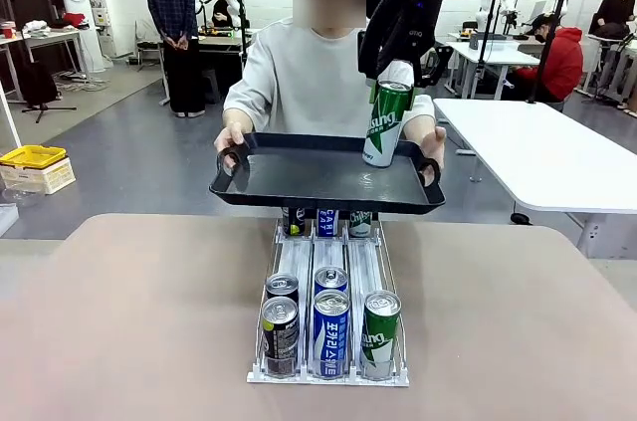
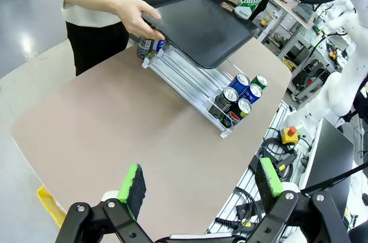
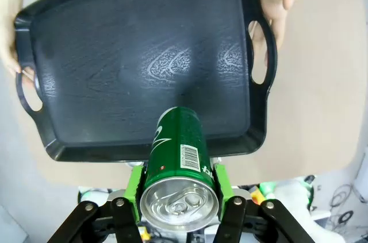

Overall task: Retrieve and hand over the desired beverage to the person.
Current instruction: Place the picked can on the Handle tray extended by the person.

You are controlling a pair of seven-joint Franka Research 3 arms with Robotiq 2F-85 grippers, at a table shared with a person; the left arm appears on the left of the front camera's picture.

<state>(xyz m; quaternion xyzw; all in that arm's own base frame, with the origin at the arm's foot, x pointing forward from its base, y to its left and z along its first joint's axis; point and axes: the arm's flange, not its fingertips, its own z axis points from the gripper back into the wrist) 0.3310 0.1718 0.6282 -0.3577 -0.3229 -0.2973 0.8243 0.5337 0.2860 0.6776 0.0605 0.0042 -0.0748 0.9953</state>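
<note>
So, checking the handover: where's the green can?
Front view: the green can hangs tilted in the right gripper over the right side of the black tray.

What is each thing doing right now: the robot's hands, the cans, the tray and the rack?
Green can: tilted over the tray, gripped by the right gripper.
Right gripper: shut on the green can.
Left gripper: open, empty, above the table.
Tray: empty, held up by the person's hands.
Rack: on the table, cans standing in its three lanes.
</note>
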